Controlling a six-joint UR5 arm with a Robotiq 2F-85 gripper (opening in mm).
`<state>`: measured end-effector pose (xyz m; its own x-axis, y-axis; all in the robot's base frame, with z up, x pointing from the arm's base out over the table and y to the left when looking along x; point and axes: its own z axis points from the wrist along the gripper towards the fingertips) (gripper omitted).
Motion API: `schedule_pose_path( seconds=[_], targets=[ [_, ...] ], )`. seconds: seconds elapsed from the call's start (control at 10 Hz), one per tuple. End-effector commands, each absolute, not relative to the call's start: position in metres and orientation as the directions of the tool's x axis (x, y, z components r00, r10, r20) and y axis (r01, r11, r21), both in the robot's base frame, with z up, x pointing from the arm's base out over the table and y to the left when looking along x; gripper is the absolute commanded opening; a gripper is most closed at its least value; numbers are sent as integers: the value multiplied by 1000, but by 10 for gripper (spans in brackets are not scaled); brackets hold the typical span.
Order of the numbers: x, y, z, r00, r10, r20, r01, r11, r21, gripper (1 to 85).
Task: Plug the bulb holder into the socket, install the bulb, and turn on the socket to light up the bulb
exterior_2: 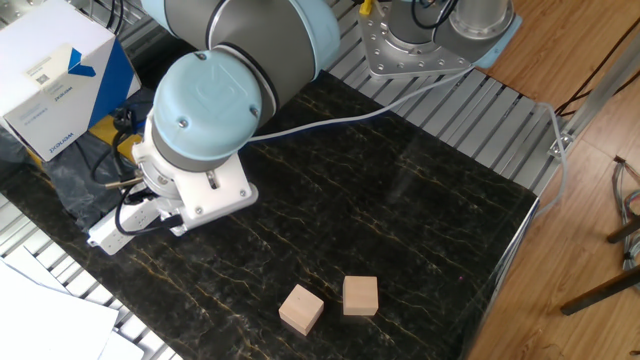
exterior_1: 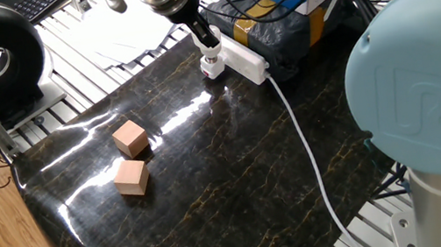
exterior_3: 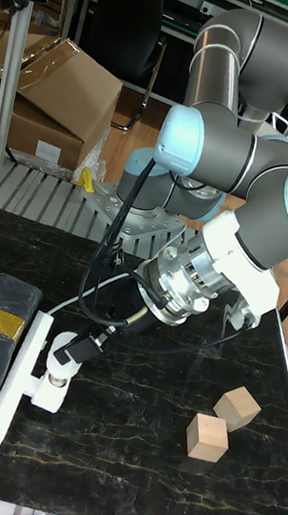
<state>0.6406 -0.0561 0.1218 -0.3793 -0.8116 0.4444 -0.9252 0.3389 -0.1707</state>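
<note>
Here the small white cube-shaped bulb holder (exterior_3: 47, 391) sits against the long white power strip (exterior_3: 10, 390), the white bulb (exterior_1: 209, 52) upright above it, pinched in the black two-finger gripper (exterior_1: 204, 39); two tan wooden cubes (exterior_1: 130, 158) lie close together.

the single arm reaches from its base across the bench, its grey links folded back and its pale blue joint caps turned toward the cameras. the wrist tilts downward at a slant, carrying a white mounting block. the end effector (exterior_1: 208, 47) (exterior_3: 67, 356) points down and away from the wrist, its two dark fingers drawn close together, tips low over the bench. in the other fixed view the wrist hides the fingers.
</note>
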Motion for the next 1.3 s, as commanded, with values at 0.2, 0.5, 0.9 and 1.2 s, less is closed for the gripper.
schedule_pose_path(
  seconds=[0.2, 0.5, 0.9, 1.2],
  targets=[
    [644, -58, 127, -382, -809, 447, -924, 344, -167, 247],
    [646, -62, 128, -409, -792, 454, -913, 363, -188, 247],
    [642, -52, 118, -431, -790, 436, -902, 390, -186, 240],
    [642, -51, 118, -430, -787, 442, -903, 390, -183, 240]
  ],
)
